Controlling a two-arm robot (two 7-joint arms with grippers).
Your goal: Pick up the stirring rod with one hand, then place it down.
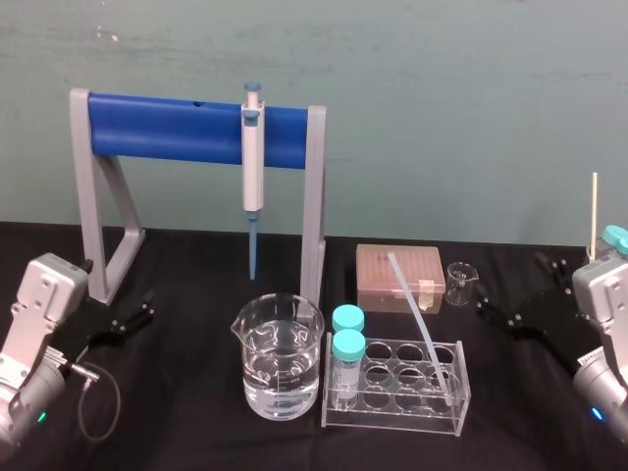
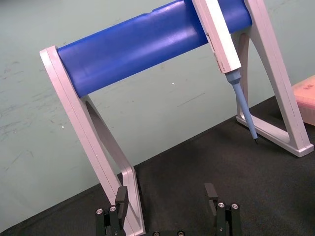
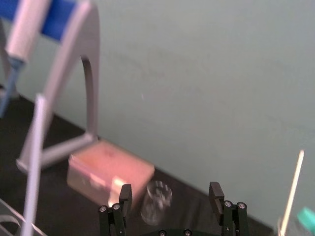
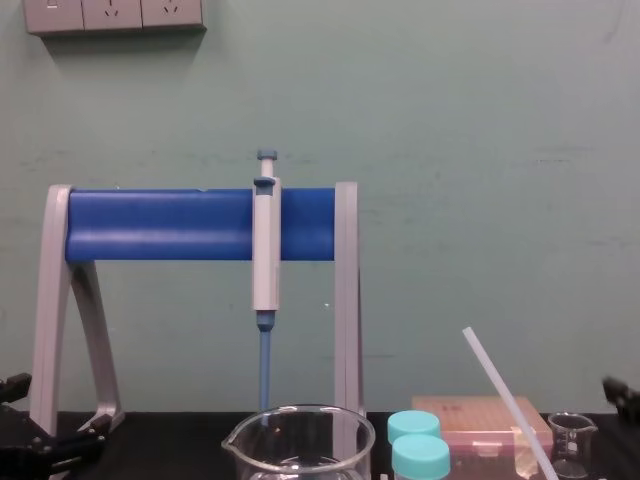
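At the reach-in step, by the look of it, nothing lifted yet. Nearest, left gripper (image 2: 166, 196) and right gripper (image 3: 170, 194), each spread open and empty, low at either side of the table. Between them, stirring rod (image 1: 422, 329) standing slanted in the clear rack (image 1: 392, 407), foot in a right-end hole, top leaning back-left over the pink box (image 1: 378, 280). Next, probably: closing across the thin upper shaft, then drawing out along that slant.

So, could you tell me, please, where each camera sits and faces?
Left wrist: on the left arm, facing the pipette stand; open left end effector.
Right wrist: on the right arm, facing the tip box; open right end effector.
Head: high, looking down at the table; both end effectors.
Chest: low, looking level across it; both at its edges.
Head and chest share the stirring rod.
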